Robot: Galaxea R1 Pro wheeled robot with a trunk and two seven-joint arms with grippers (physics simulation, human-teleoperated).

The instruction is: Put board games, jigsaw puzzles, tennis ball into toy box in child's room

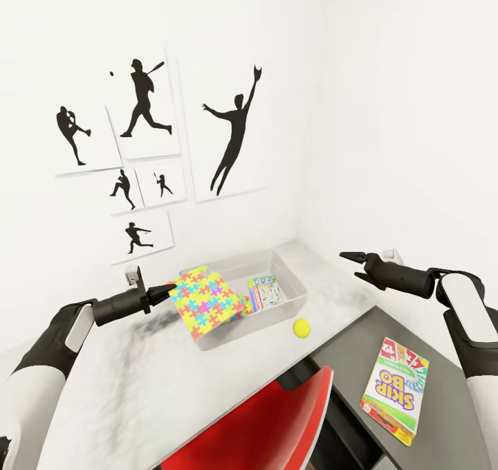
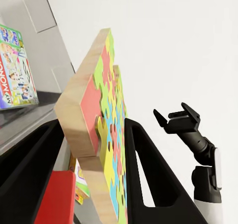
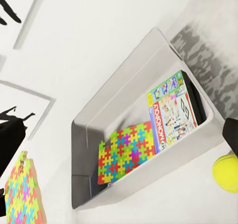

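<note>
Left hand (image 1: 168, 291) grips the jigsaw puzzle (image 1: 206, 302) by one edge – tilted over the toy box (image 1: 290, 282) rim at frame centre; right hand (image 1: 351, 256) empty, jaws parted.

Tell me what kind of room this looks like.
Probably a child's bedroom or playroom: baseball-player silhouette pictures on the wall, a grey toy box holding a Monopoly game, and a jigsaw puzzle held over it.

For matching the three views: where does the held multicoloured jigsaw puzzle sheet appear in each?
Head view: flat multicoloured jigsaw puzzle sheet at centre, over the near-left rim of the shallow light-grey toy box.
Left wrist view: centre, edge-on between the left gripper fingers.
Right wrist view: bottom-left corner.
Shared landmark: the toy box.
</note>
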